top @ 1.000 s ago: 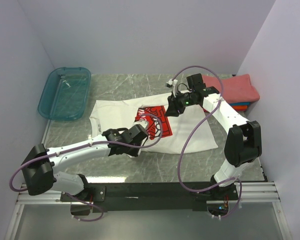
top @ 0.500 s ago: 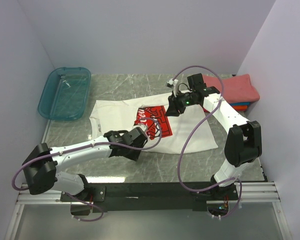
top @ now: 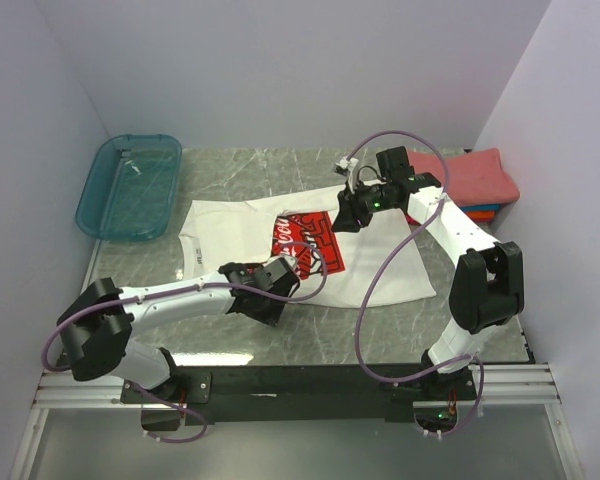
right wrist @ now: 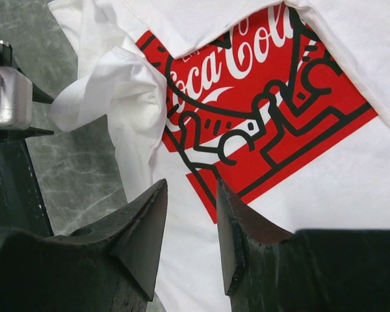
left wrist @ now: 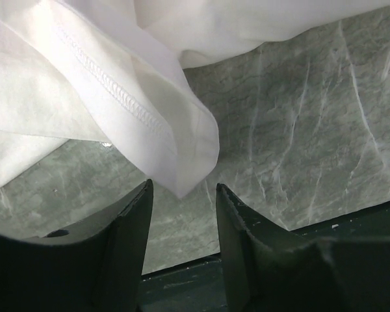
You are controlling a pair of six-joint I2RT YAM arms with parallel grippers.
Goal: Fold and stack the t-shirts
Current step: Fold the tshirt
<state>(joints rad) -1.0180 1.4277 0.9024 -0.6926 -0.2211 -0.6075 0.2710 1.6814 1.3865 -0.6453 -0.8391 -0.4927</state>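
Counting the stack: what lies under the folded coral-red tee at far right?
Beneath the folded coral-red tee, a thin orange edge and blue edge show; the rest is covered.

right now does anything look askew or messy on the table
Yes. The white tee lies crooked and rumpled: a bunched flap covers the edge of its red print. The folded stack at the far right looks tidy.

Bright, even light; soft shadows; wrist views sharp
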